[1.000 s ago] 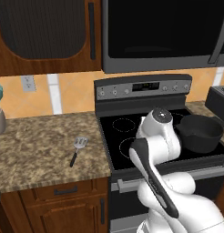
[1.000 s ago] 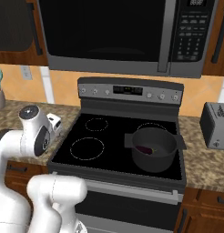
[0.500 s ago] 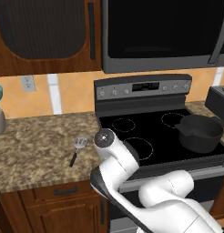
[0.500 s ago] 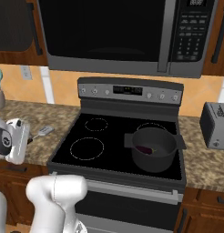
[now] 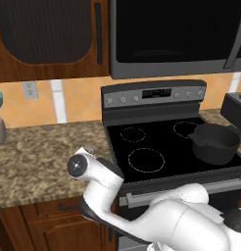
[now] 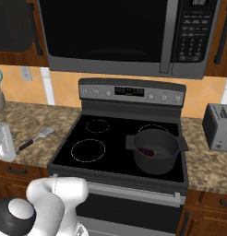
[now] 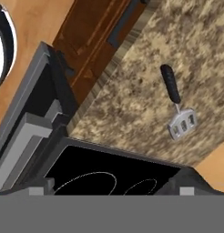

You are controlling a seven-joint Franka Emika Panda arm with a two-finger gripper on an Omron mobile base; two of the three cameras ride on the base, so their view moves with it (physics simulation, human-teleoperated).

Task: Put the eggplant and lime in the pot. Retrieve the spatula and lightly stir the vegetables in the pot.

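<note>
Left base view: a granite surface (image 5: 39, 152) sits left of a black stove (image 5: 161, 147), w/ a dark microwave above. The white arm bends low in front of the surface edge, its wrist near the stove's left corner; the pincer itself is hidden here, so I cannot tell its state from this side. The pot (image 5: 215, 142) stands on the stove's right front burner, well apart from the arm; its inside isn't readable at this angle. Right base view: the pot (image 6: 154, 150) is seen from above its rim, and a dark purple shape lies on its floor, likely the eggplant (image 6: 145, 150). The lime can't be made out; it may be hidden behind the pot's near wall. The spatula (image 6: 34, 138) lies flat on the surface just left of the stove, silver head toward the back wall, black handle toward the front edge. Hand view: the camera looks down on the spatula (image 7: 177, 107), slotted head and black handle both clear, nothing touching it. The fingertips are distinguishable at the bottom left and right, spread wide apart. Judgement: the step in hand looks like retrieving the spatula, approach stage. Next move calls for centering over the handle, turning to cross its long axis, then lowering w/ jaws apart.
</note>
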